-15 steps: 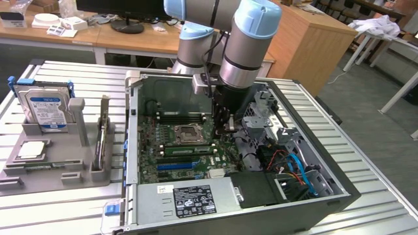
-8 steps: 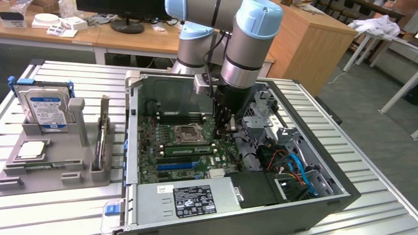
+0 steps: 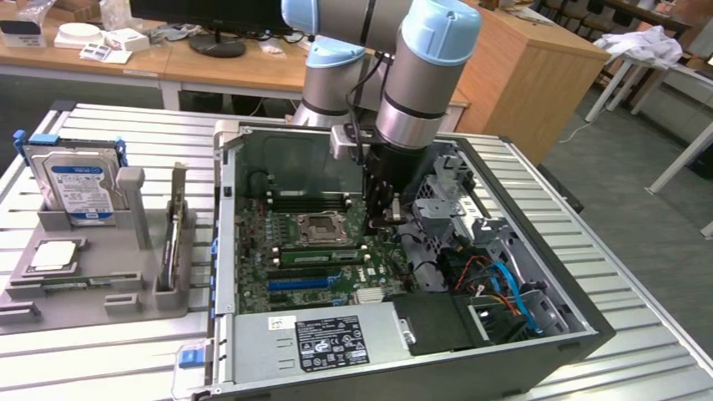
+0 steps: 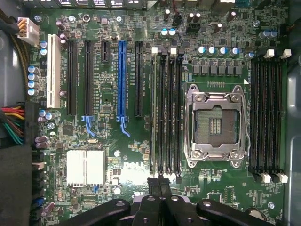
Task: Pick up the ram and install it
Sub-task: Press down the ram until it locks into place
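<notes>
gripper [image 4: 159, 184]: jaws pressed together, pinching nothing i can see, tips just over one end of the memory slots.
ram [image 4: 154, 113]: standing on edge in the slot farthest from the cpu socket [image 4: 216, 125], apparently seated.
handling: likely light, stiff, thin and fragile; best taken by its bare top edge or short ends, clear of chips and contacts.
surroundings: motherboard [image 4: 108, 136] inside the open case [image 3: 557, 334] on the bench [image 3: 112, 359].

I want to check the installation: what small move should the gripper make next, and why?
Probably press straight down a little: the ram already stands in a slot beside the socket, and the shut gripper sits at its end.
</notes>
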`<state>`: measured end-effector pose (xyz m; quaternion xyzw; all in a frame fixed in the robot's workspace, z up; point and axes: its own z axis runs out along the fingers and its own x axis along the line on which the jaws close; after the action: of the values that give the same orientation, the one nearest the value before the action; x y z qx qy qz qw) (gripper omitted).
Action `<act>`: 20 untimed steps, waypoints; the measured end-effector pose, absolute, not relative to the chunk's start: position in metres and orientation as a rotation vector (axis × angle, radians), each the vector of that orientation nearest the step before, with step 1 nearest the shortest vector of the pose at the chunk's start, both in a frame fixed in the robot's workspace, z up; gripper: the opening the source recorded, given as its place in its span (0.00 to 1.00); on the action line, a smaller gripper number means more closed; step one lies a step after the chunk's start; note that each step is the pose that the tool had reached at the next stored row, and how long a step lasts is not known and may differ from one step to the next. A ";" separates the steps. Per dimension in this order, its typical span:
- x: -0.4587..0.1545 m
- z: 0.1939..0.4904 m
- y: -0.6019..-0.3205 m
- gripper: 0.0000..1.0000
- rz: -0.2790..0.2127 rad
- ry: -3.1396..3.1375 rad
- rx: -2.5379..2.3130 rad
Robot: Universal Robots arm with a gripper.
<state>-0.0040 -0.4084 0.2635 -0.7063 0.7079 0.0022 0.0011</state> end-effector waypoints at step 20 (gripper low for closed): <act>-0.004 0.254 -0.408 0.11 0.007 2.222 -2.217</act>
<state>-0.0041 -0.4084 0.2536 -0.7063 0.7079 0.0022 0.0010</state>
